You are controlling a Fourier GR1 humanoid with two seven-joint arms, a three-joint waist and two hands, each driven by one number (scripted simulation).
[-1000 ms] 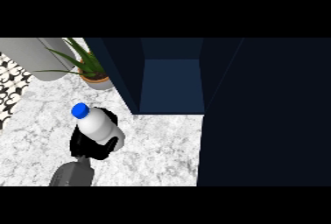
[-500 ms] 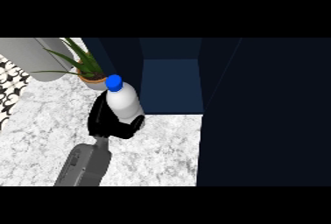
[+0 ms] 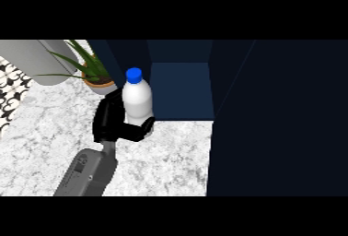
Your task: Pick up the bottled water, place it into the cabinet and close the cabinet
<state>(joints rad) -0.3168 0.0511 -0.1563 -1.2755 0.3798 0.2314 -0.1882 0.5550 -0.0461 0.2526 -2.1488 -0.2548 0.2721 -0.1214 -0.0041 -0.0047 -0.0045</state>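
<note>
left hand (image 3: 117,123), fingers curled round bottle (image 3: 138,99), now carried from mid-surface (image 3: 163,156) up to cabinet (image 3: 180,90) mouth; upright, ready for insertion; door open.

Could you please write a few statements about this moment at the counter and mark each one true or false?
1. The left robot hand is curled round the bottled water. True.
2. The bottle's cap is red. False: it is blue.
3. The bottle lies flat on the marble counter. False: it is held upright, cap up.
4. A potted plant stands behind the bottle, near the counter's back edge. True.
5. The cabinet is closed. False: its dark blue inside shows, open, just right of the bottle.
6. The right robot hand shows at the view's right. False: it is not in view.
</note>
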